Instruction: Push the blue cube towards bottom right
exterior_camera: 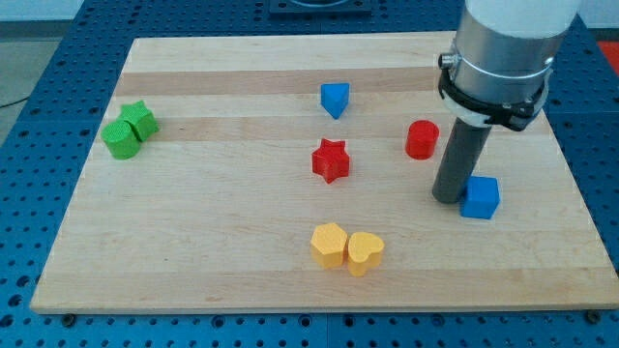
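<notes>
The blue cube (481, 197) lies on the wooden board (193, 242) at the view's right, a little below the middle. My tip (447, 197) stands right beside the cube's left face, touching it or nearly so. The dark rod rises from the tip to the grey arm at the view's top right. A red cylinder (422, 139) stands just above and left of my tip.
A blue triangular block (335, 99) lies at the top centre. A red star (331, 160) sits mid-board. Two yellow blocks, a hexagon (329, 245) and a heart (366, 252), touch at the bottom centre. Two green blocks (130, 129) touch at the left.
</notes>
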